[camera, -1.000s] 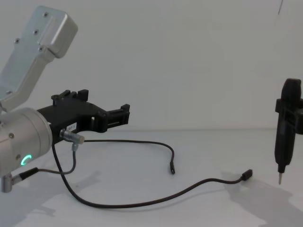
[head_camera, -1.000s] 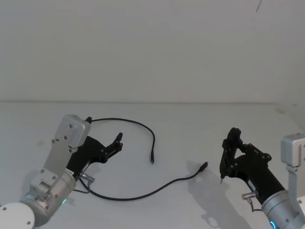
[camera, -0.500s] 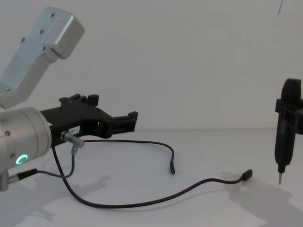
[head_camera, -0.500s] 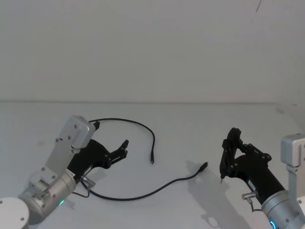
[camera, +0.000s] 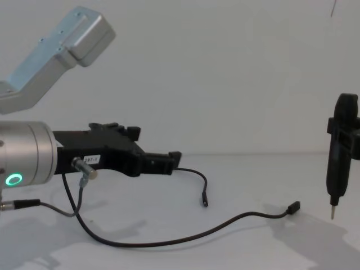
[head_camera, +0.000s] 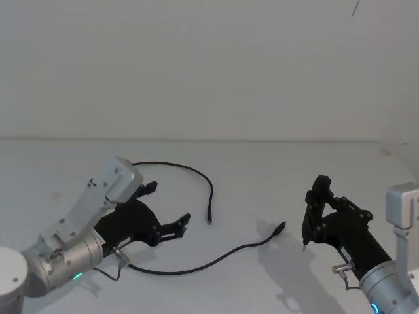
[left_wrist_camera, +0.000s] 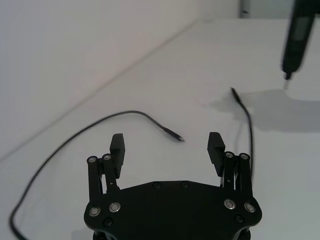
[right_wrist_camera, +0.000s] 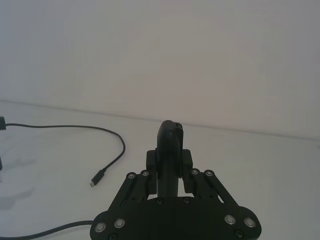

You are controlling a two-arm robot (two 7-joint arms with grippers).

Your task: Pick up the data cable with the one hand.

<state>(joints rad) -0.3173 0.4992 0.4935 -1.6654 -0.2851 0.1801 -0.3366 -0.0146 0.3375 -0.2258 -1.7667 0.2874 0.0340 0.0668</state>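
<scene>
**Cable position.** The cable [head_camera: 211,199] lies flat on the table [head_camera: 275,163] in 1 open loop and touches neither gripper. Its long axis runs left to right across the table.

- The far run arcs rightward from behind the left gripper [head_camera: 169,201], then turns toward the robot. It ends in plug 1 [head_camera: 209,221], which points at the robot.
- The near run sweeps rightward from below the left gripper and angles slightly away from the robot. It ends in plug 2 [head_camera: 281,227], which points right and away, toward the tool [head_camera: 313,209].
- In the head view, the left gripper covers the left bend of the loop.

**Left gripper.** It hangs above the table over the left part of the loop. In the head view its tips fall between the 2 runs. Its 2 fingers [left_wrist_camera: 117,145] are spread wide with nothing between them, and they point to the right. A green ring [camera: 12,180] glows on its silver cylinder.

**Right gripper.** The right gripper [right_wrist_camera: 170,167] sits at the right of the table, pressed together on the upright tool. The metal tip [camera: 331,214] of the tool points down. The tip is near plug 2 but apart from it.
</scene>
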